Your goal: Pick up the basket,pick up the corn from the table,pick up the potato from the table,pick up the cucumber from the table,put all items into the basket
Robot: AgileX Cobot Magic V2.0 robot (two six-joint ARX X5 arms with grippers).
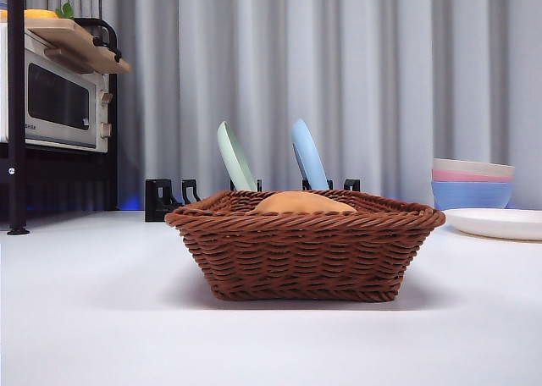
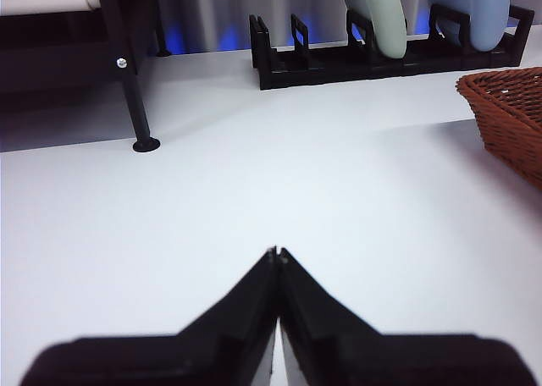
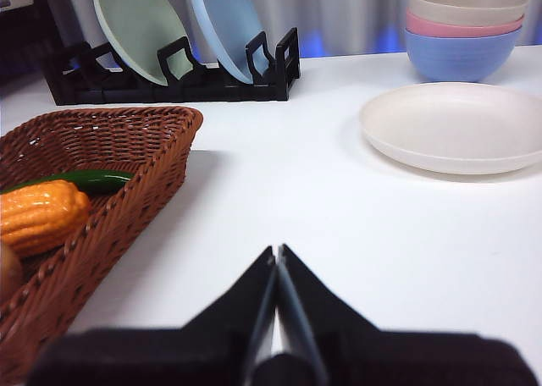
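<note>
I see the woven brown basket point(image 1: 305, 250) sitting on the white desk point(image 1: 93, 318), between my two claws. Inside lie the ribbed, glossy corn point(image 3: 38, 217), the smooth potato point(image 1: 303, 203) and the slim green cucumber point(image 3: 80, 181). Left claw point(image 2: 277, 255) and right claw point(image 3: 276, 252) are both closed, empty, beside it.

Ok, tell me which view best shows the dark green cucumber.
The right wrist view: the shiny dark green cucumber lies inside the brown woven wicker basket, behind the orange-yellow corn cob. The front view's basket wall hides it; the left wrist view shows only the basket's corner.
</note>
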